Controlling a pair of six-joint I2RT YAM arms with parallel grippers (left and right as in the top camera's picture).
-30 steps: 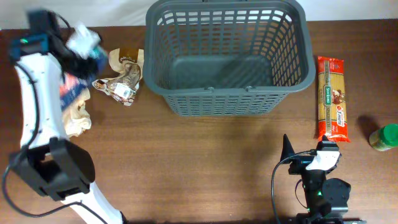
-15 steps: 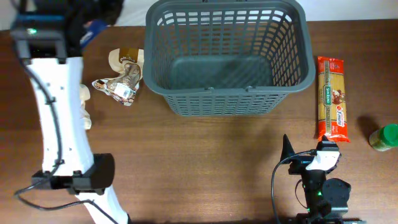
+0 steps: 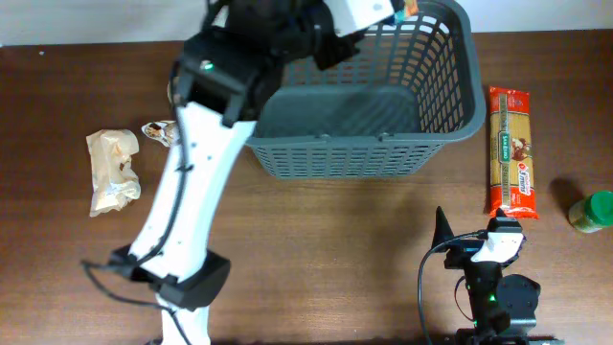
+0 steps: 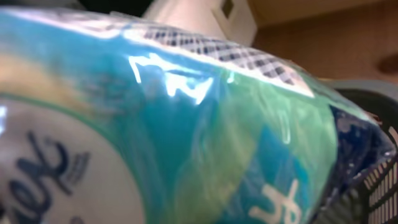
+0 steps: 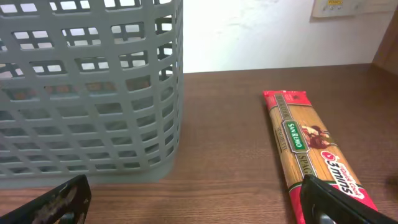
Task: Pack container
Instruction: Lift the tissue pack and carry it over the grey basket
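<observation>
The container (image 3: 354,158) is a dark grey slotted basket at the table's back middle; its inside looks bare where it shows. My left gripper (image 3: 330,29) hangs over its back rim, shut on a soft pack in a teal and blue wrapper (image 3: 369,11). That pack (image 4: 186,124) fills the left wrist view, hiding the fingers; a bit of basket lattice (image 4: 376,186) shows at lower right. My right gripper (image 3: 472,228) rests open near the front edge, its jaws (image 5: 193,208) wide apart over bare wood, the basket wall (image 5: 93,93) ahead to the left.
A red spaghetti packet (image 3: 510,151) (image 5: 311,146) lies right of the basket, and a green-lidded jar (image 3: 592,211) stands at the far right. A beige bag (image 3: 113,171) and a small crumpled packet (image 3: 161,130) lie left of the basket.
My left arm has swung from the far left corner to above the basket's back rim, carrying the pack. The right arm has not moved.
</observation>
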